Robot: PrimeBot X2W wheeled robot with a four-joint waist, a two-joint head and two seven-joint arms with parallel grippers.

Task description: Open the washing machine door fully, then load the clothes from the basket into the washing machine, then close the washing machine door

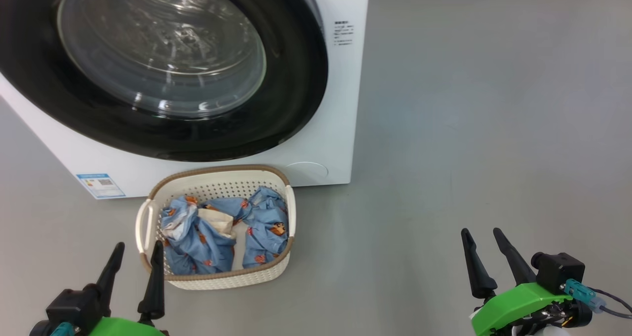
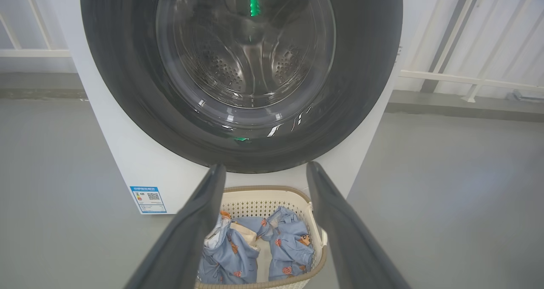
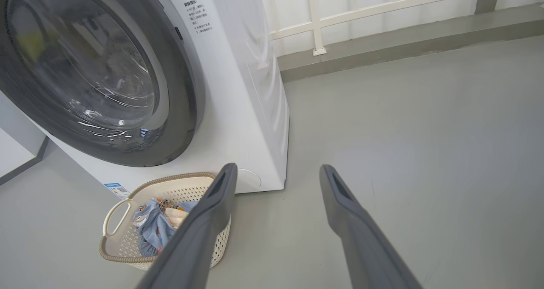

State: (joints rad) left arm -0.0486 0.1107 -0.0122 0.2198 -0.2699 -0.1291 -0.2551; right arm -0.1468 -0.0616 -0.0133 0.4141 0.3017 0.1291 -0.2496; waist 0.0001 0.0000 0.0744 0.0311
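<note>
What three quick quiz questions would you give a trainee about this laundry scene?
1. True or false: the door is shut.
2. Where are the clothes? A: drum. B: basket. C: floor.
3. Fill in: the left gripper and right gripper both stand ___.
Key: 1 true; 2 B; 3 open.

Long tapered black fingers on left gripper, right gripper; bright green plastic shells; teal plug, grey cable at right shell's 3 o'clock.
</note>
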